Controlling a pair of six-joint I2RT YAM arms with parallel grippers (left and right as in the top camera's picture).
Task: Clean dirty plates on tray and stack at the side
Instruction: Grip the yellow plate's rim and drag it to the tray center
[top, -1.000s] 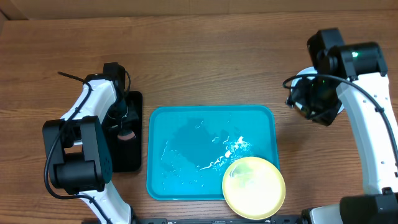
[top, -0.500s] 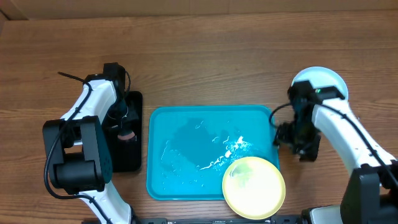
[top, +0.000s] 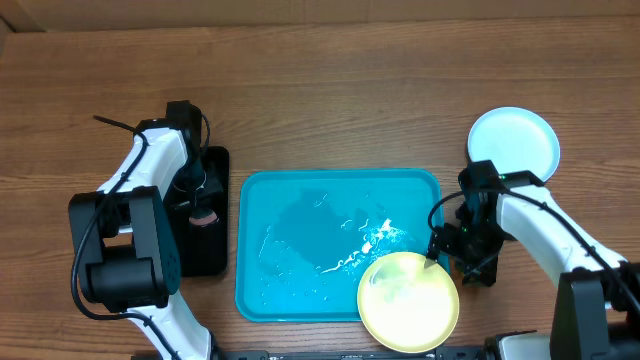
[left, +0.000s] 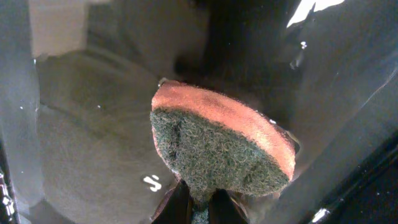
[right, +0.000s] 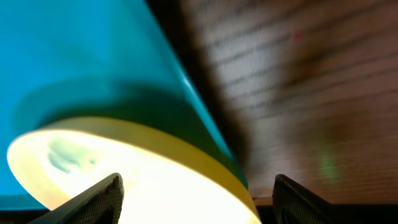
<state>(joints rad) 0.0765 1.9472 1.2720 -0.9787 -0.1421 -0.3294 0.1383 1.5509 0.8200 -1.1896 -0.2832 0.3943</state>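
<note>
Comparing w/ the overhead view a sec. ago, we note that the right arm has left the light blue plate (top: 514, 142). That plate now lies uncovered on the table (top: 350, 80) at the far right, apart from the turquoise tray (top: 290, 200). The arm has come down to the yellow-green plate (top: 408, 302), which rests on the tray's near right corner and overhangs the rim. Faint green marks show on it.

The right fingers (right: 102, 196) stand wide, one each side of the plate's edge. No grip yet; contact cannot be told. The left fingers (left: 179, 202) are unchanged, pinched narrow on the scouring sponge (left: 217, 149) over the black tray (top: 215, 250).

Our judgement: one plate is set aside and approach to the next is in progress. The next step req. closing on the edge w/o sliding the plate off the tray.
</note>
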